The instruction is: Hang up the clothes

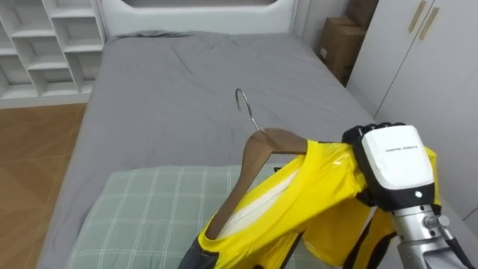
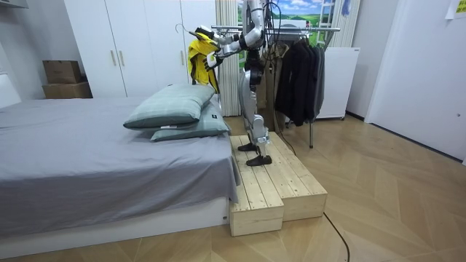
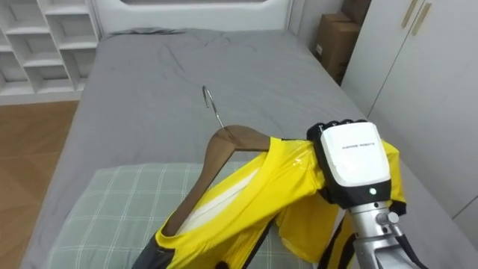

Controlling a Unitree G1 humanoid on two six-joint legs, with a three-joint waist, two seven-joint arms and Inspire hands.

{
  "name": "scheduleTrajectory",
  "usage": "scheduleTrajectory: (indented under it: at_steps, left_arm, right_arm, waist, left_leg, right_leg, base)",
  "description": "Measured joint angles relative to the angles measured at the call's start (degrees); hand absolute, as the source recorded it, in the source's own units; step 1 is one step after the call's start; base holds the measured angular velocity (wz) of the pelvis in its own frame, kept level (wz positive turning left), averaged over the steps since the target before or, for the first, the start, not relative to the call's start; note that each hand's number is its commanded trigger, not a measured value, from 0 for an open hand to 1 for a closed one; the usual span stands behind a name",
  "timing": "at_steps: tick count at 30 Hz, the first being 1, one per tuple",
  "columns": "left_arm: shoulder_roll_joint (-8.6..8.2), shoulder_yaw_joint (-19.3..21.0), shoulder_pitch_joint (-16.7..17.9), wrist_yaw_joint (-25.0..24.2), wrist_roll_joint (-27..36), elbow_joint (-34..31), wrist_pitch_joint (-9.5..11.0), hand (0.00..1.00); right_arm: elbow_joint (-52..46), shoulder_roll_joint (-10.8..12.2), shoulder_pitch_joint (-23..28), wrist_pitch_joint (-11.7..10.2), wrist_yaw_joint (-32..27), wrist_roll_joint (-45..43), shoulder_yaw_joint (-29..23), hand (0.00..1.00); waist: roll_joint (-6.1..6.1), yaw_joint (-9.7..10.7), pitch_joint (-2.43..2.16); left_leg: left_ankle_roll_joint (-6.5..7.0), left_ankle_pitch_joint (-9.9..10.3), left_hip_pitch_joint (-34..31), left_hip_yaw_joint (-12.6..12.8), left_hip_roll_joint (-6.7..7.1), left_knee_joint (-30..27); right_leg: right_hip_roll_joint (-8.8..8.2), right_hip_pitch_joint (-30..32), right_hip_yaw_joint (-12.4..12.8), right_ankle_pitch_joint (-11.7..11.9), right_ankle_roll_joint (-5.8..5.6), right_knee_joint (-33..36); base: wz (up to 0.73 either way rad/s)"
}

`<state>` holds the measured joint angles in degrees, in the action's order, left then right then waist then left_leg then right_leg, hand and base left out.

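My right hand (image 1: pixel 392 161), at the frame's right, was clenched on the yellow jacket (image 1: pixel 321 187) draped over a wooden hanger (image 1: pixel 255 155). They hung above the checked pillow (image 1: pixel 142 209) and grey bed (image 1: pixel 172 82). White shelves (image 1: pixel 52 45) stood upper left, cardboard boxes (image 1: pixel 340 43) upper right.

Right hand (image 1: pixel 394 161) held raised forward, fingers curled round yellow jacket (image 1: pixel 317 190).

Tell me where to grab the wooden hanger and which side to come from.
Take the wooden hanger by its bare left arm, just under the neck, coming from the robot's left. That arm slopes uncovered there; the right hand grips the other one through the yellow garment. Leave the hook free.
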<state>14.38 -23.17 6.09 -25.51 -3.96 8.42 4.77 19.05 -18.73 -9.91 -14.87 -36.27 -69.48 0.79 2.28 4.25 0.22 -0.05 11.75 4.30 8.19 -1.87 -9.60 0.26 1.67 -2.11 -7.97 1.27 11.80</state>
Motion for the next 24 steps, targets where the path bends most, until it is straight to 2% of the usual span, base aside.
scheduleTrajectory:
  at_steps: [7,12,20,24]
  left_arm:
    - [0.14,0.8,-0.1,0.0,0.0,0.0,-1.6,0.00]
    - [0.11,1.7,-0.6,0.8,2.2,0.0,-1.8,0.00]
    - [-0.02,3.5,-0.6,5.2,19.7,0.0,-1.9,0.00]
    - [-0.57,5.0,-1.0,5.5,26.6,0.0,-2.2,0.00]
  right_arm:
    - [0.0,0.0,-0.2,0.6,0.2,0.0,0.5,1.00]
    - [0.0,0.0,-1.1,1.3,0.1,1.2,1.1,1.00]
    - [-0.3,0.0,-1.4,4.6,-2.0,6.4,2.3,1.00]
    - [-0.2,0.0,-1.4,5.1,-4.0,8.4,2.3,1.00]
  waist:
    - [-0.38,-0.1,-0.04]
    - [-0.29,-0.2,0.02]
    - [-0.20,-2.5,0.06]
    - [-0.20,-2.8,0.06]
  left_leg:
    - [0.01,0.0,0.3,0.5,0.10,0.0]
    - [0.06,0.0,0.4,1.0,0.34,0.1]
    - [0.07,0.0,0.4,1.2,0.27,0.0]
    - [0.09,0.0,0.3,1.1,0.22,0.0]
  right_leg:
    - [0.04,0.5,0.5,-0.2,-0.11,1.1]
    - [-0.06,0.7,0.6,-0.5,-0.32,1.8]
    - [-0.08,0.8,0.3,-0.5,-0.36,1.8]
    - [-0.11,0.7,0.3,-0.5,-0.35,1.8]
  base:
    - [-0.04]
    - [0.00]
    - [0.01]
    - [0.00]
